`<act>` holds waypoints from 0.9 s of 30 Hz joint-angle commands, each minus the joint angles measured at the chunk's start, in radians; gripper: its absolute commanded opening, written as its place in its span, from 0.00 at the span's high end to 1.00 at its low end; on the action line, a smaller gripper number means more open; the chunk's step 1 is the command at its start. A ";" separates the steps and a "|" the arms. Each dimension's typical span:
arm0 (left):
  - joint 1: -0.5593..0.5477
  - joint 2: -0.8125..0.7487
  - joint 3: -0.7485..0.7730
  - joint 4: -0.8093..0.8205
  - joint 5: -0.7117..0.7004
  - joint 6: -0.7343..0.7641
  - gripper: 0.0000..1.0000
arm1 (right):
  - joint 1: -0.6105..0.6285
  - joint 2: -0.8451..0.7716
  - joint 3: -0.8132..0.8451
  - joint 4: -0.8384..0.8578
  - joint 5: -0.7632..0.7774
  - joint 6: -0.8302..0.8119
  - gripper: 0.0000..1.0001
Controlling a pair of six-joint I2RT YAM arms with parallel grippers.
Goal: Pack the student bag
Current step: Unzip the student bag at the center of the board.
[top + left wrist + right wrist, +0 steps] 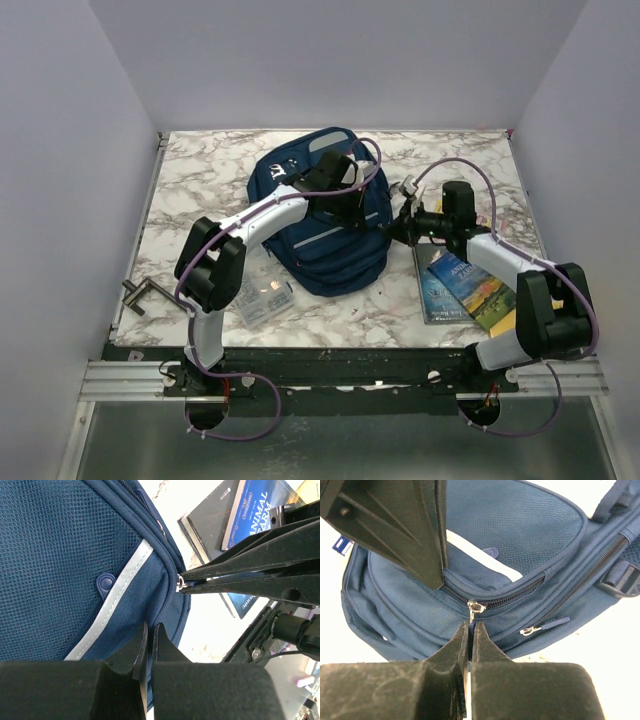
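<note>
Zip pull (476, 607) clamped in right pincer (470, 626); left pincer (149, 628) together against bag (50, 555). Draw along track, fabric taut.

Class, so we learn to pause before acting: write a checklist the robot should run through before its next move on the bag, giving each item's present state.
1. Right gripper on the zip pull: ok, shut on it.
2. Left gripper steadying the bag: cannot tell; fingers closed against the fabric, pinch unclear.
3. Zip opened: not ok, teeth look closed.
4. Books ready beside the bag: ok, lying on the right arm's side.
</note>
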 commanded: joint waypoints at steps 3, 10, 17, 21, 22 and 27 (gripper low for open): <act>0.010 -0.016 0.045 0.029 0.059 -0.041 1.00 | 0.098 -0.117 -0.102 0.146 0.221 0.302 0.99; 0.010 -0.011 0.042 0.042 0.094 -0.076 1.00 | 0.453 -0.124 -0.083 0.020 0.836 0.413 0.99; 0.010 -0.019 0.026 0.055 0.102 -0.102 1.00 | 0.521 -0.162 -0.237 0.256 1.054 0.487 0.99; 0.015 -0.042 0.021 0.053 0.089 -0.126 0.82 | 0.520 -0.158 -0.241 0.285 1.112 0.499 0.99; 0.021 -0.054 0.013 0.052 0.084 -0.138 0.67 | 0.520 -0.156 -0.244 0.291 1.129 0.502 0.99; 0.095 -0.166 -0.078 0.055 0.050 -0.272 0.25 | 0.520 -0.142 -0.243 0.302 1.192 0.525 0.99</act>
